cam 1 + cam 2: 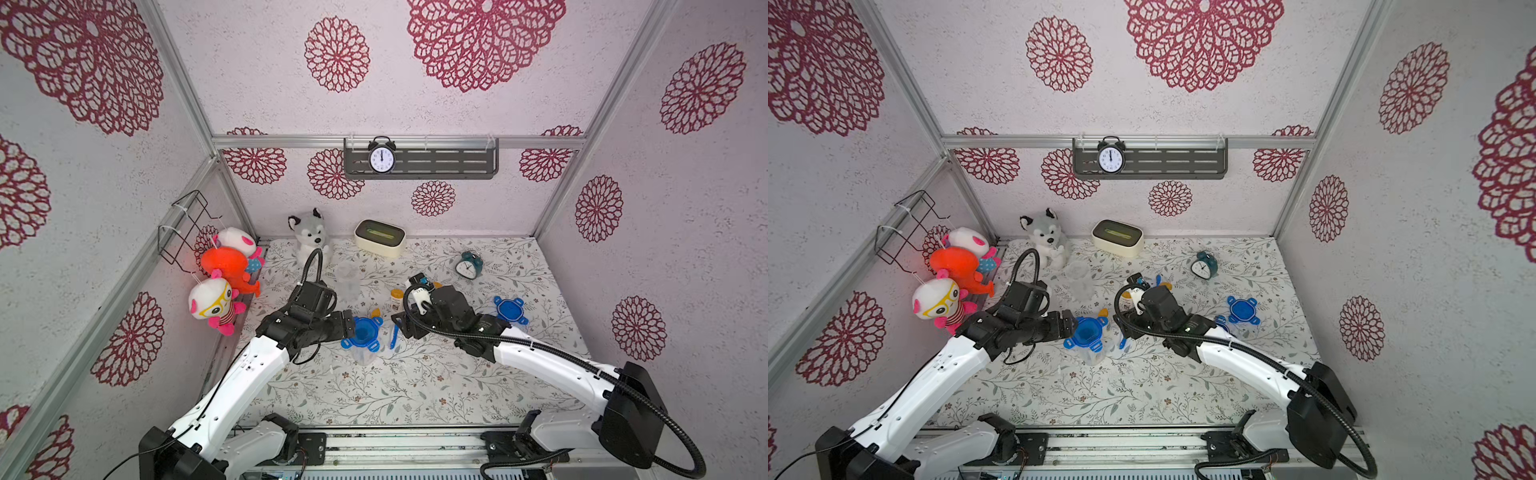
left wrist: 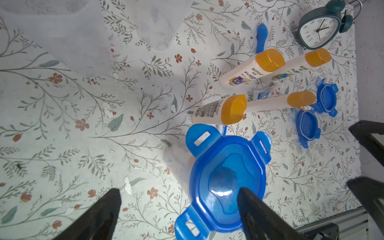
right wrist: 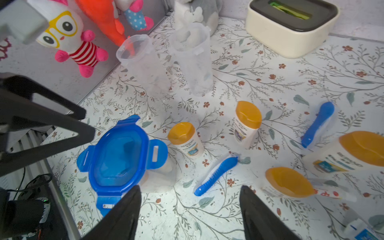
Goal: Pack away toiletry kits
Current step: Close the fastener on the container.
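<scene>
Now the left pincer [image 2: 179, 189] gapes empty over the blue lid [image 2: 226, 176], apparently seated on a clear cup [image 3: 160, 176]; the right pincer [image 3: 190, 187] hangs open, empty.

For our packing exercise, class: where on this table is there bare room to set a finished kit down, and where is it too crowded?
Bare: the near strip of the table, in front of the lidded cup, and the patch between the tissue box and teal clock. Crowded: the middle, around that cup and the bottles.
</scene>
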`<state>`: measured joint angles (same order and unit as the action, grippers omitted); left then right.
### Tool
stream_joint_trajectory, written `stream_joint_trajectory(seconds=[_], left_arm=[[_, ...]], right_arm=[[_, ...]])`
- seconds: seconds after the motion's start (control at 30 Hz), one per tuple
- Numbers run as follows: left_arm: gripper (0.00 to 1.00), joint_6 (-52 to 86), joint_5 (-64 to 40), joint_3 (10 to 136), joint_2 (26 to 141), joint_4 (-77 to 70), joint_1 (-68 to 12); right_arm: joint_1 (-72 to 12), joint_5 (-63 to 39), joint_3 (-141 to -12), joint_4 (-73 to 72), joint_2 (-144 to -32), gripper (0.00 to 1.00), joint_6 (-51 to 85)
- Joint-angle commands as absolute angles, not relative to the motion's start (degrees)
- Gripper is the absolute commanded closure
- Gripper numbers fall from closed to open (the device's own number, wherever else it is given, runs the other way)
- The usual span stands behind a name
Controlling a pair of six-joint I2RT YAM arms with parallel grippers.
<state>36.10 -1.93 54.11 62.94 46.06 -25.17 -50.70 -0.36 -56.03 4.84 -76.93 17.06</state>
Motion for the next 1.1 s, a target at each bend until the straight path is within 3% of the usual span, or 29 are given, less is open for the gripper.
stream_joint_trajectory(seconds=[0.0,0.3,0.87,0.97,1.0,1.07], left_arm=[[0.08,33.4,-3.1,51.3,60.5,38.1,-24.6],[0.07,34.7,-2.1,46.4,59.9,29.5,-22.5],[0.11,34.2,-8.2,43.8,61.3,26.6,-22.1],[0.11,34.5,-7.7,43.5,61.4,26.6,-22.0],[0.11,34.6,-7.4,43.4,61.4,26.7,-21.8],[0.11,35.2,-6.6,43.1,60.9,26.7,-21.1]], right_arm=[[-54.2,4.7,-58.9,3.2,-78.7,0.24,16.1],[-60.9,10.5,-62.6,1.1,-85.1,0.23,15.5],[-63.9,12.1,-67.6,1.6,-89.5,0.22,16.7],[-64.8,13.6,-67.9,1.1,-90.3,0.17,17.2],[-65.0,13.9,-67.9,0.9,-90.5,0.02,17.5],[-65.5,14.2,-68.1,0.6,-90.9,0.01,18.1]])
